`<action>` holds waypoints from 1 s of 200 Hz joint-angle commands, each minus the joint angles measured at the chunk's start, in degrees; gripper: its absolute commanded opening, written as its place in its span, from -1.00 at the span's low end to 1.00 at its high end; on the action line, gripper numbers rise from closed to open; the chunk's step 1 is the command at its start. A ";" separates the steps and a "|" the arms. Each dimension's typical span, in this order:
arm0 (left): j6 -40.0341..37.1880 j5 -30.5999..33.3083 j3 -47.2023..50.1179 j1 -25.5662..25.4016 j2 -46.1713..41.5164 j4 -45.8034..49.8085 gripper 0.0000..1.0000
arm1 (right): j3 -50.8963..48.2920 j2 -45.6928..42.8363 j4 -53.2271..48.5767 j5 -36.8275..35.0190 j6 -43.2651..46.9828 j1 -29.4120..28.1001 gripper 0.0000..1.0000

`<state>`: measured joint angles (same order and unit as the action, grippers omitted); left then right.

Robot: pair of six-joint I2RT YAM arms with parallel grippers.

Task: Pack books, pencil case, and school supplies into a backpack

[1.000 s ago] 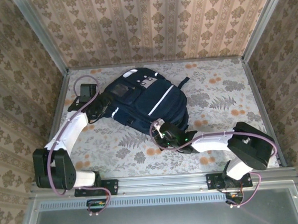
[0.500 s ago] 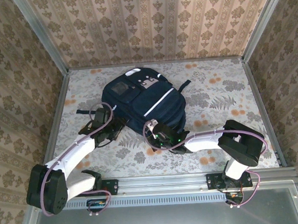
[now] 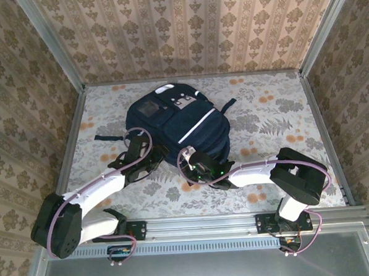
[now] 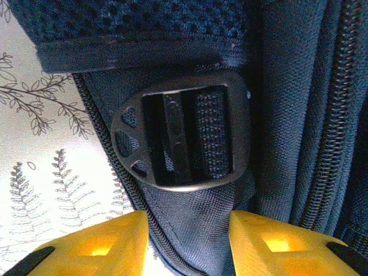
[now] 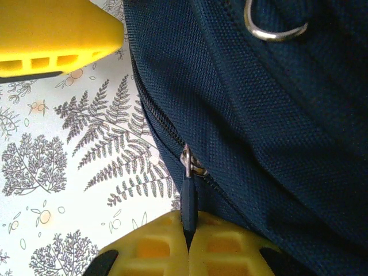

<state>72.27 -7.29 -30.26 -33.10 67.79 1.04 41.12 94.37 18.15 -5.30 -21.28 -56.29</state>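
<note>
Surface: floral-print table (image 3: 276, 118), wallpapered walls (image 3: 185, 33) around.
Backpack: navy backpack (image 3: 190, 122), lying flat, 12 o'clock of table centre.
Zipper pull (image 5: 188, 201): backpack's 6 o'clock edge, pinched by right gripper (image 5: 188, 230), fingers pressed together.
Left gripper (image 4: 188, 230): 7 o'clock edge, fingers spread, straddling fabric below buckle (image 4: 184, 135).

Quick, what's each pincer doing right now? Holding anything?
Left pincer: straddles the backpack fabric below the buckle; whether it grips cannot be told.
Right pincer: closed on the zipper pull.
</note>
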 commanded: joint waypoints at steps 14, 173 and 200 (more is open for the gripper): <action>-0.83 2.31 -0.72 -0.56 3.50 -3.82 -0.16 | 0.87 0.44 2.95 0.72 -0.86 -0.18 -1.00; -5.12 8.45 -4.92 3.34 5.54 3.13 -1.00 | 1.08 -1.45 -10.61 -3.52 -1.11 0.10 -1.00; -5.21 8.17 -4.30 4.21 5.04 3.27 -1.00 | -0.09 -3.83 -12.02 -4.17 -0.85 0.22 -1.00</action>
<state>68.49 -4.69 -33.98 -31.14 74.35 2.07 42.04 93.47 11.88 -7.11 -21.71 -56.29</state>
